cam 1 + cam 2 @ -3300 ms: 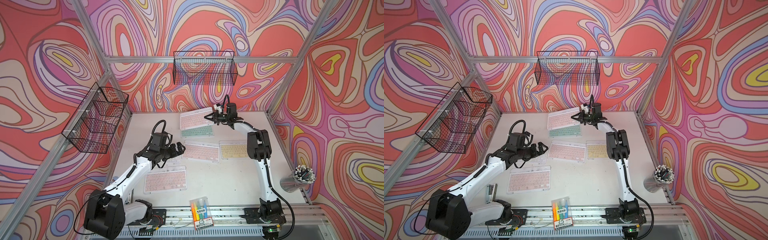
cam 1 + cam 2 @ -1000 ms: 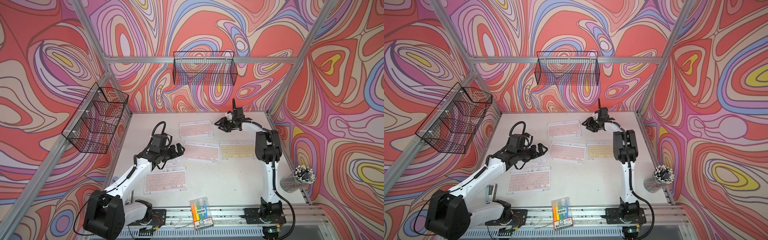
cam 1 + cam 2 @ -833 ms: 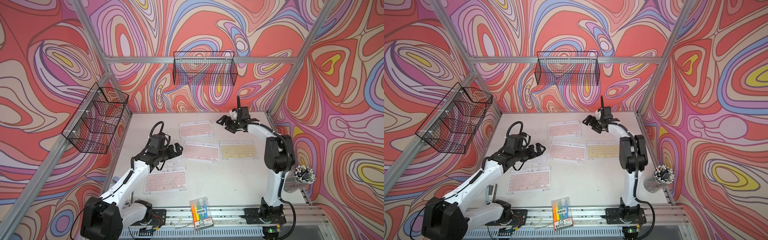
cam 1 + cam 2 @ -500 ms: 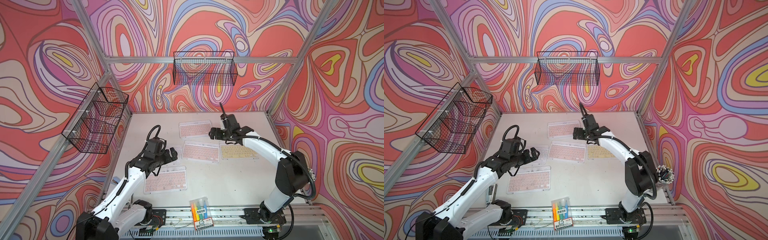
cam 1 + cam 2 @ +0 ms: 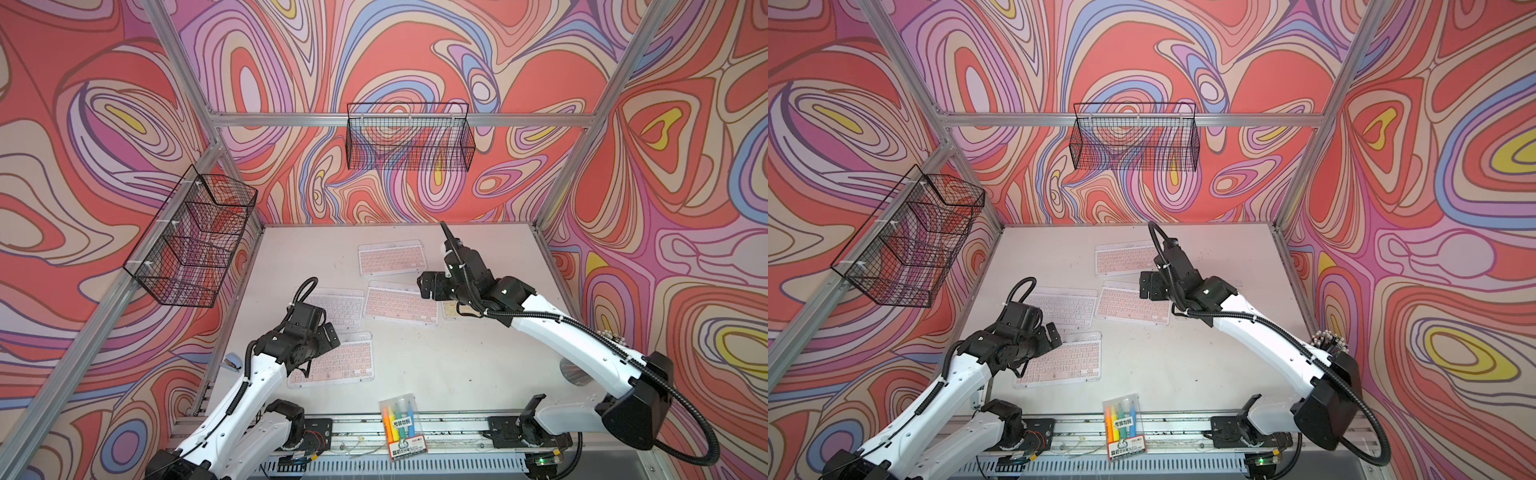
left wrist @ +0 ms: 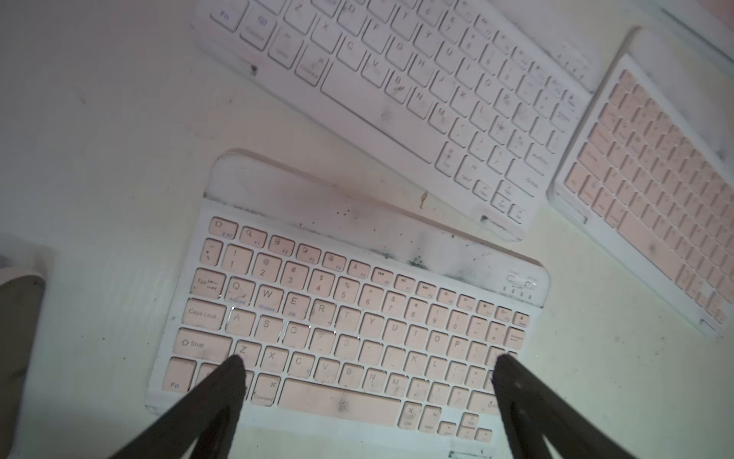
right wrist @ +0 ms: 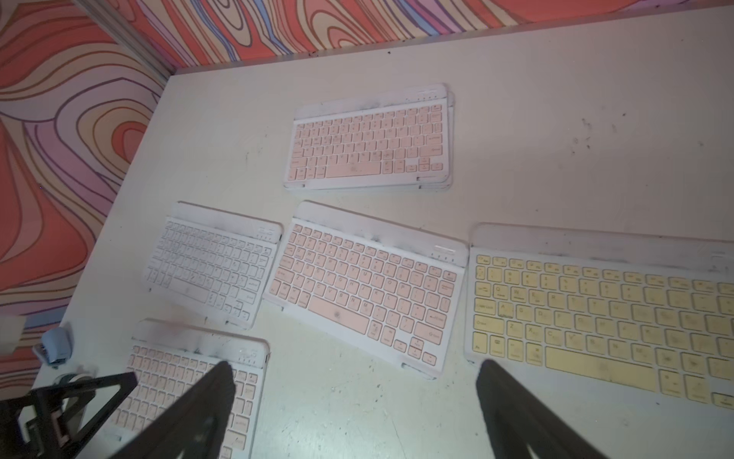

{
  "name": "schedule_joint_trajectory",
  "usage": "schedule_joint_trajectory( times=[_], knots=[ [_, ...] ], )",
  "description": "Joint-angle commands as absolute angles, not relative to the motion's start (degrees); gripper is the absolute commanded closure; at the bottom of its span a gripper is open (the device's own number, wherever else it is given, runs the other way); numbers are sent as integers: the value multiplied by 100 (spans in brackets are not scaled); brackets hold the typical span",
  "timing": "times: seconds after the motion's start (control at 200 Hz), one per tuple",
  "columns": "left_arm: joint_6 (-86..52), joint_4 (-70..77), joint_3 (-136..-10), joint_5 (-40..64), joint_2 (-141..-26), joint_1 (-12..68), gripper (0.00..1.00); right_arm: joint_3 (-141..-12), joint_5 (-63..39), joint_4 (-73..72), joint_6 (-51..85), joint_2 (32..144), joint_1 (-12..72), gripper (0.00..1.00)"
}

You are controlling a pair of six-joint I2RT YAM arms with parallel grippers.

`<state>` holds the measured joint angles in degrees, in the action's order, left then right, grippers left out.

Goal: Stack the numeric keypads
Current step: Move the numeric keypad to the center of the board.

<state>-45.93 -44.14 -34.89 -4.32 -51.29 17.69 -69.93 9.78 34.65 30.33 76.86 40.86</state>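
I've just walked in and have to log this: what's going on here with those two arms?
Two robot arms are stacking keypads. Neither holds anything: the left gripper is open over the near pink keypad, the right gripper open near the middle pink keypad and yellow keypad. The far pink keypad lies on another one; the white keypad and the others lie single on the table.

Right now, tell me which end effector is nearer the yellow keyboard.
Right. The right end effector hovers at a corner of the yellow keyboard; the left end effector hangs over the front pink keyboard, farther off.
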Motion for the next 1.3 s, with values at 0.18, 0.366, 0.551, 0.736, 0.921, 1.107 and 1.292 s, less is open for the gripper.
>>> schedule_joint_trajectory(
  times=[0.18, 0.366, 0.551, 0.736, 0.921, 1.107, 1.292],
  knots=[
    [-5076, -4552, -3212, -956, -4758, 1690, 0, -6908, 1228, 3606, 3246, 8140, 4434, 2],
    [-5054, -4637, -3029, -971, -3995, 1365, 0, -6825, 1110, 3287, 3177, 8399, 4790, 2],
    [-5238, -4814, -3041, -1197, -4017, 1286, 0, -6717, 1013, 3113, 3256, 8561, 4909, 2],
    [-5298, -4613, -2756, -1126, -4305, 1196, 0, -6529, 1149, 2987, 3434, 8653, 5163, 2],
    [-5291, -4437, -2403, -1096, -4083, 1017, 0, -6227, 1265, 2705, 3586, 8708, 5378, 2],
    [-5265, -4413, -2293, -1077, -3845, 937, 0, -6224, 1317, 2617, 3649, 8963, 5489, 2],
    [-5237, -4205, -2307, -949, -4289, 923, 0, -6402, 1307, 2610, 3673, 9205, 5616, 2]
  ],
)
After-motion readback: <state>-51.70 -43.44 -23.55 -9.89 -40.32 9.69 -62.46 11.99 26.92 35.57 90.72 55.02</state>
